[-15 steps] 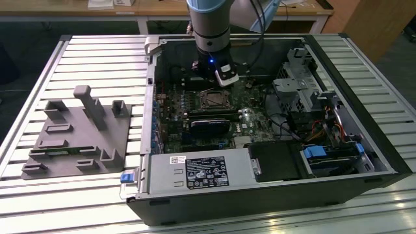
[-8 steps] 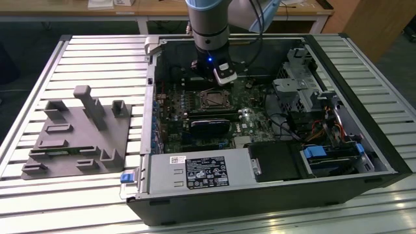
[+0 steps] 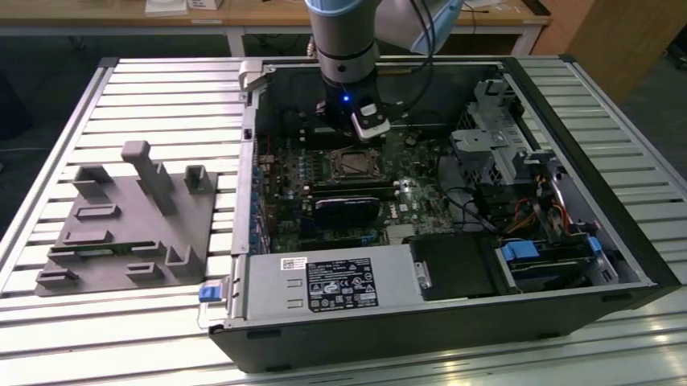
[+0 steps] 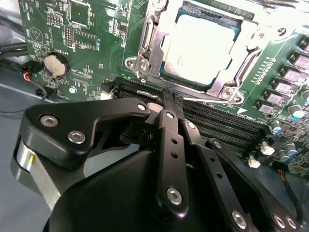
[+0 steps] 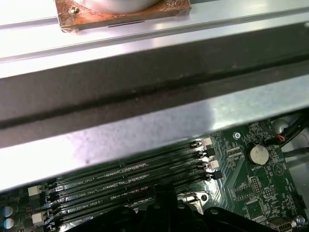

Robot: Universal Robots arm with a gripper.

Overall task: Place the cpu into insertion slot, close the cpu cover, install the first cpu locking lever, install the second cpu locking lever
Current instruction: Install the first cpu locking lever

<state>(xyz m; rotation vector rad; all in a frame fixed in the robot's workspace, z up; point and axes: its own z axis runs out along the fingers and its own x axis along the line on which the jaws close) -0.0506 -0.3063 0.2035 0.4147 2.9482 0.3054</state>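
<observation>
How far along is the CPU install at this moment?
Done: the cpu sits in the insertion slot, and the cpu cover lies down over it. In hand: the gripper, shut, has its tips at a thin lever rod along the socket's edge, beside the memory slots; whether it grips the rod is unclear. Left: the locking levers, since neither can be seen latched.
</observation>
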